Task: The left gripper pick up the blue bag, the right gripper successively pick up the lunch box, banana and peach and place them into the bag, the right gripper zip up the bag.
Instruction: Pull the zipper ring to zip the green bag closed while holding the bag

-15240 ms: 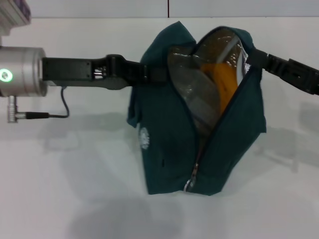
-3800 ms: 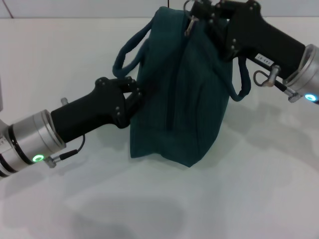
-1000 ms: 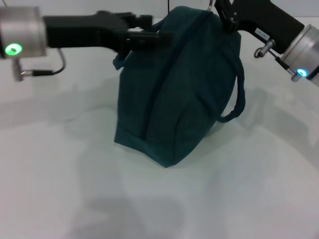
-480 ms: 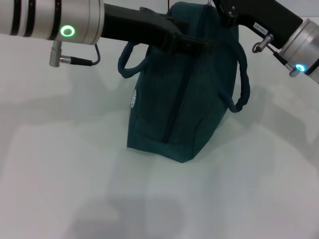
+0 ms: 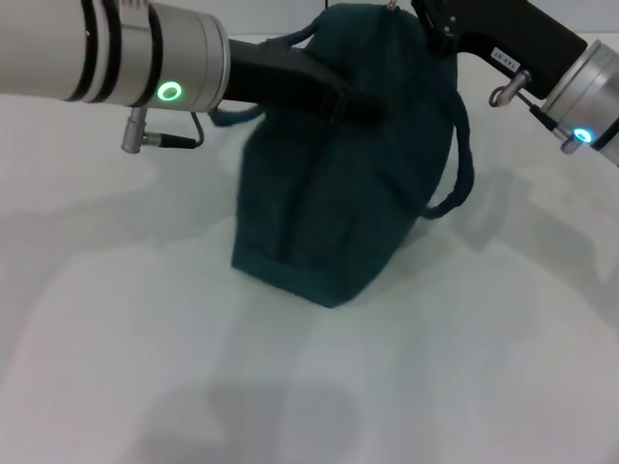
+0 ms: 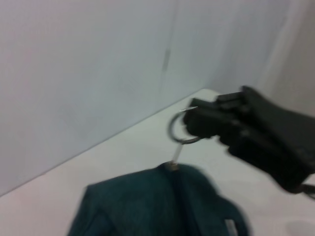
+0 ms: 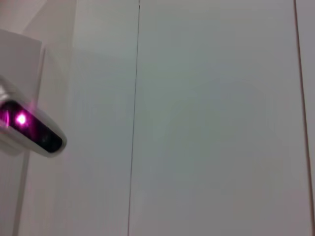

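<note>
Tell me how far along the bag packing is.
Nearly finished. The bag looks zipped shut, no food outside it. The right gripper holds the zipper ring at the bag's top; the left gripper lies across its upper side. Left: let go.

Right claw [image 6: 194,123] pinches the zipper ring [image 6: 178,133] above the blue bag [image 6: 157,204] – bag top closed, white worktop [image 6: 123,152] behind.

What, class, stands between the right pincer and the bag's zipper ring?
Nothing visible does. In the left wrist view the right pincer already has the zipper ring at its fingertips, above the blue bag. The left pincer lies across the bag's upper side.
</note>
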You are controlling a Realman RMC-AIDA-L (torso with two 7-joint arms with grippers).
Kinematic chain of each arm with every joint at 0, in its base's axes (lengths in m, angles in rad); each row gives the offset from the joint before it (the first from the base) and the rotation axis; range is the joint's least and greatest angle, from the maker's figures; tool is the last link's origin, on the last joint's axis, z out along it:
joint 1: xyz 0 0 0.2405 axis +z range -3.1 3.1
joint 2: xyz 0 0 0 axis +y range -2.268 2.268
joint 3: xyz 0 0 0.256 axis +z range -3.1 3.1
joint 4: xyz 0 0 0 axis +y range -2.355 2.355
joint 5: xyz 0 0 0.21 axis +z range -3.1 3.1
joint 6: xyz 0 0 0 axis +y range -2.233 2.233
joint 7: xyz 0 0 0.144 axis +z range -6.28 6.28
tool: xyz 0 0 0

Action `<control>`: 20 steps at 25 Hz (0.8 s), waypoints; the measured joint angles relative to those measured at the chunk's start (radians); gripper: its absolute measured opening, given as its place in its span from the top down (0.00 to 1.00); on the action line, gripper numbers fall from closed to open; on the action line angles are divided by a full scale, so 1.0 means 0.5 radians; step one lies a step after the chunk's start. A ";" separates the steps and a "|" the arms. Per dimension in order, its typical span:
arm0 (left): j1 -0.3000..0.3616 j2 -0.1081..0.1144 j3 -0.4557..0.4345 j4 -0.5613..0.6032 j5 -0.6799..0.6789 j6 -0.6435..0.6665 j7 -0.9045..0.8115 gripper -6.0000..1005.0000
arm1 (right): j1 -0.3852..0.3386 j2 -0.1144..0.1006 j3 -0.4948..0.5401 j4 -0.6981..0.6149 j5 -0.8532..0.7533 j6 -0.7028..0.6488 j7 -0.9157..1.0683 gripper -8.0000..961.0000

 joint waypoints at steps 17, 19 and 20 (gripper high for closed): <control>0.094 0.000 0.060 0.061 0.076 -0.158 0.027 0.20 | -0.005 0.000 0.002 0.001 0.000 -0.008 0.026 0.85; 0.104 0.000 0.092 0.065 0.102 -0.194 0.053 0.22 | -0.001 0.000 0.003 0.004 0.000 -0.008 0.027 0.85; 0.109 0.000 0.101 0.065 0.108 -0.210 0.059 0.23 | -0.001 0.000 0.003 0.005 0.000 -0.009 0.030 0.85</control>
